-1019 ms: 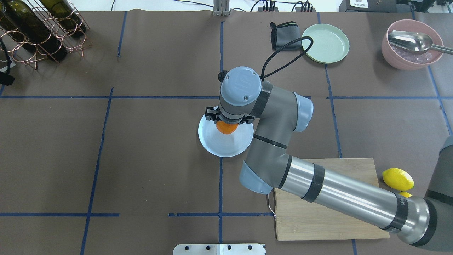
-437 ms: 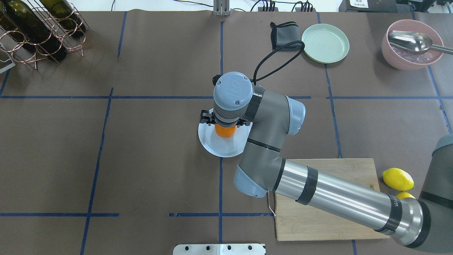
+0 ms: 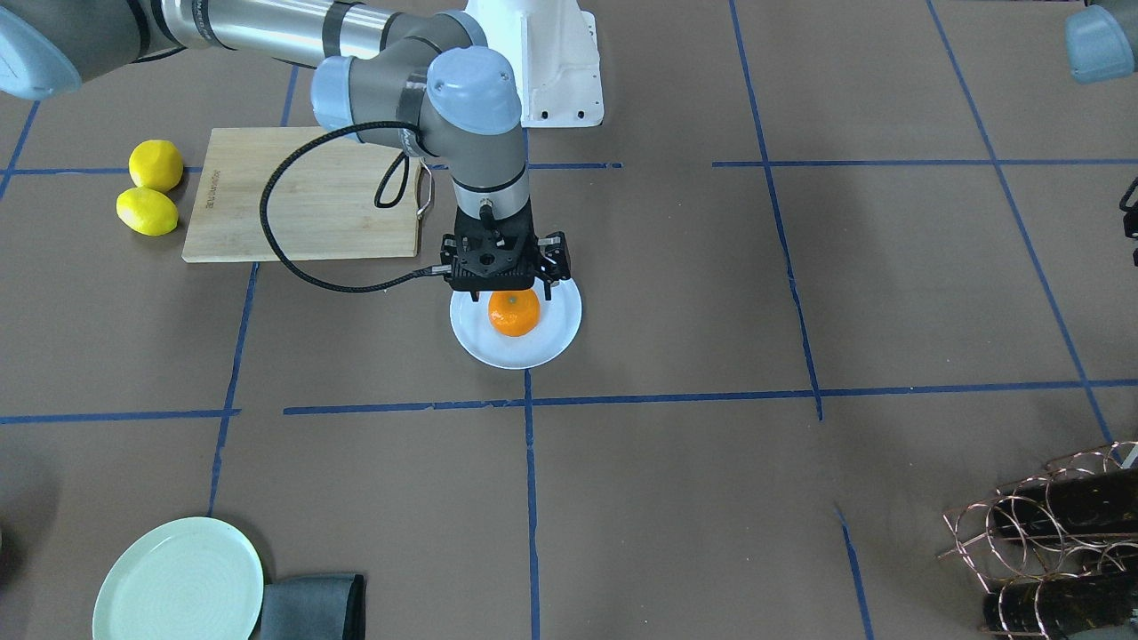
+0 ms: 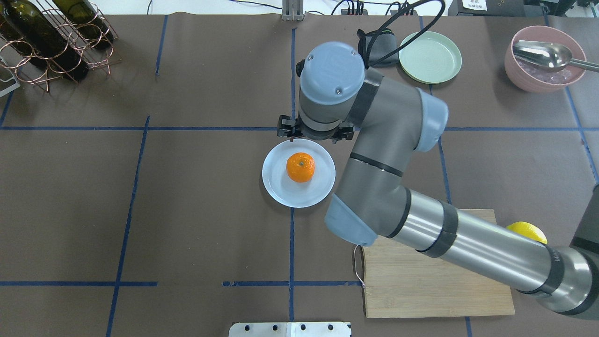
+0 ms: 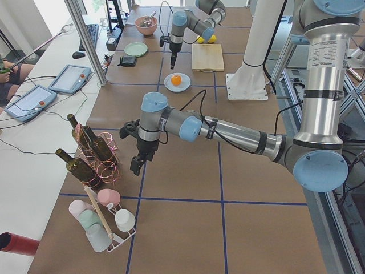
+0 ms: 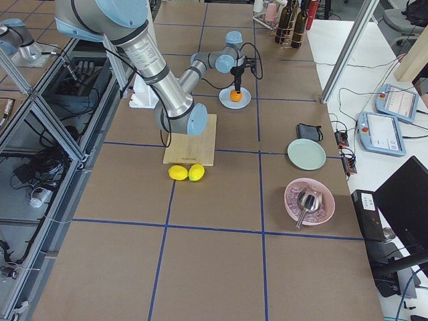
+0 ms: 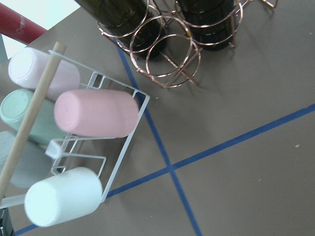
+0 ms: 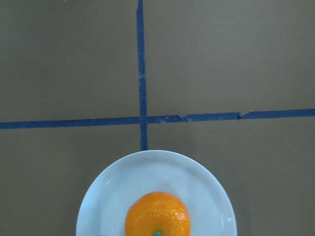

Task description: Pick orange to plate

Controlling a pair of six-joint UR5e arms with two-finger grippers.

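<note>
The orange [image 4: 300, 167] rests upright near the middle of the white plate [image 4: 281, 189], stem dimple up. It also fills the lower edge of the right wrist view, orange [image 8: 157, 216] on plate [image 8: 113, 196]. My right gripper [image 3: 510, 286] hangs above the plate's far rim, open, with nothing between its fingers and clear of the fruit. My left gripper [image 5: 136, 165] is far off by the bottle rack; it is open.
A mint-green plate [image 4: 430, 57], a dark cloth [image 4: 376, 47] and a pink bowl with a spoon [image 4: 545, 58] stand at the far right. A wooden board [image 4: 421, 290] and two lemons [image 3: 147, 212] lie near the right arm. Wine rack [image 4: 51, 37] at far left.
My right gripper has let go of the orange and risen away from it, shifting toward the plate's far rim. The orange stays on the white plate.
</note>
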